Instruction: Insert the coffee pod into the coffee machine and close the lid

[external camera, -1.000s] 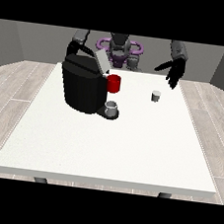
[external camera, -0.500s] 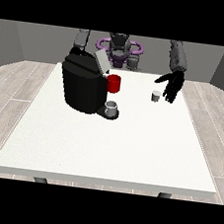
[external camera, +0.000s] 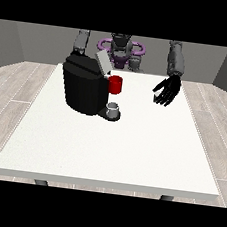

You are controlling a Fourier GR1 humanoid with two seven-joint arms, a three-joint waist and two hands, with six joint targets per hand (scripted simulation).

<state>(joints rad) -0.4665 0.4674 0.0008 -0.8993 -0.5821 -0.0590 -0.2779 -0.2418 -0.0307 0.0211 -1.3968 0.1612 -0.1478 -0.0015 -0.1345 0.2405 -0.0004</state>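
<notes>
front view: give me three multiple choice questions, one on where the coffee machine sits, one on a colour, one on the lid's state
1. Where on the table does the coffee machine stand?
A. towards the view's left, far half
B. at the near edge
C. at the view's right corner

2. What colour is the part on the machine's front, above the small grey cup?
A. blue
B. red
C. yellow

3. How is the machine's lid?
A. raised, tilted up
B. shut flat
C. lying on the table

Answers: 1 A, the black body is left of centre, nearer the robot. 2 B, it is plainly red. 3 A, the grey flap slants up from the top.
</notes>
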